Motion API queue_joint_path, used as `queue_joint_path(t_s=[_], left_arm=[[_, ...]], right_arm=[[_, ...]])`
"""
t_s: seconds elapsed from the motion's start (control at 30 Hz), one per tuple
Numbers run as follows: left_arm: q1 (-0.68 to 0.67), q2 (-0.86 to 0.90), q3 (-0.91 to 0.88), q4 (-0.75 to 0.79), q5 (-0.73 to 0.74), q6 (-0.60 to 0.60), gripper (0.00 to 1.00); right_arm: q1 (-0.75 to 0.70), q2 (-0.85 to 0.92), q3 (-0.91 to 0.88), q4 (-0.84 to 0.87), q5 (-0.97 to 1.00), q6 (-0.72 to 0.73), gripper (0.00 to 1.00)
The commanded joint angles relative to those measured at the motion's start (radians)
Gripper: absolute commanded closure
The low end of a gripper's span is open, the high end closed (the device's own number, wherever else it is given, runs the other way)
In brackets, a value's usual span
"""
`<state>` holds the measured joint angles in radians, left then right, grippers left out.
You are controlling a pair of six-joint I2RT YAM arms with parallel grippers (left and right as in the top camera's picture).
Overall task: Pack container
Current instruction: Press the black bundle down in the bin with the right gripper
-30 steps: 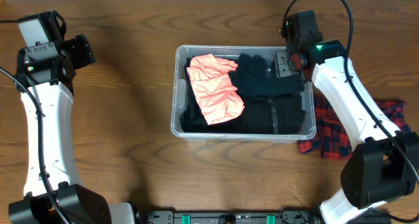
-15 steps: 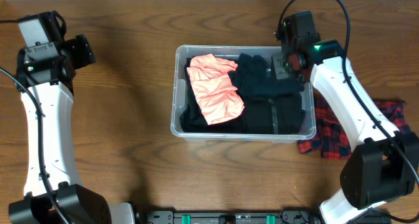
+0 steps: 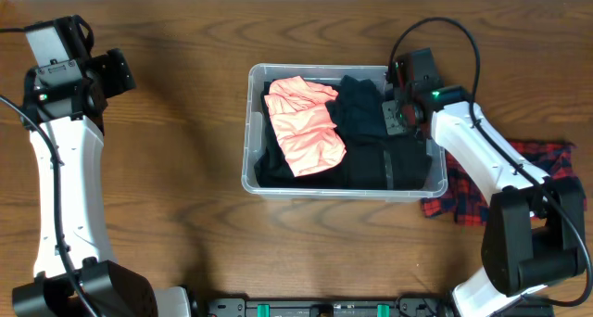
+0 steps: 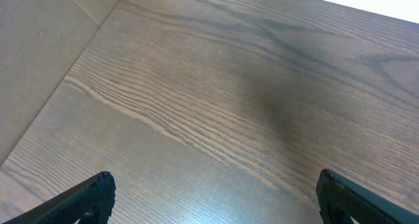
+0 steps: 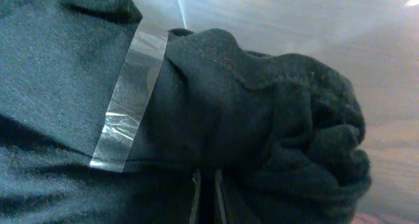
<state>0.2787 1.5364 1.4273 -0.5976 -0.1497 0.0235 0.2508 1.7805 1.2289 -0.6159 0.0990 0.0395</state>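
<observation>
The clear container (image 3: 248, 132) sits mid-table, filled with clothes: a pink garment (image 3: 304, 124) on the left and black garments (image 3: 361, 113) on the right. My right gripper (image 3: 395, 113) is down inside the container's right end, its jaws nearly together and buried in the bunched black garment (image 5: 275, 119). In the right wrist view the gripper (image 5: 208, 198) shows only a thin dark slit between the fingers. A shiny strip (image 5: 127, 112) crosses the black cloth. My left gripper (image 4: 215, 181) hangs wide open over bare wood at the far left (image 3: 119, 72), holding nothing.
A red and black plaid cloth (image 3: 491, 192) lies on the table just right of the container, partly under my right arm. The container's clear far wall (image 5: 275, 14) rises behind the black garment. Cables loop above the right arm.
My right gripper dropped from the container's right rim down onto the black garments and closed its jaws. The left arm stayed still.
</observation>
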Motion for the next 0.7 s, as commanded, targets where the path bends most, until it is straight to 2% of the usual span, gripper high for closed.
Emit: queue_joint_path(t_s=[0.0,0.23,0.4,0.67], left_arm=[[0.002,0.001,0.003,-0.001,-0.009,0.002,0.02],[0.002,0.001,0.003,-0.001,-0.008,0.002,0.02],[0.002,0.001,0.003,-0.001,-0.009,0.002,0.02],[0.002,0.001,0.003,-0.001,-0.009,0.002,0.02]], right_arm=[[0.002,-0.006,0.020,-0.019,0.002,-0.003,0.93],[0.011,-0.062,0.147,-0.107,-0.074,-0.003,0.91],[0.034,-0.076,0.147,-0.108,-0.232,-0.003,0.90],[0.069,-0.023,0.089,-0.072,-0.246,-0.003,0.85]])
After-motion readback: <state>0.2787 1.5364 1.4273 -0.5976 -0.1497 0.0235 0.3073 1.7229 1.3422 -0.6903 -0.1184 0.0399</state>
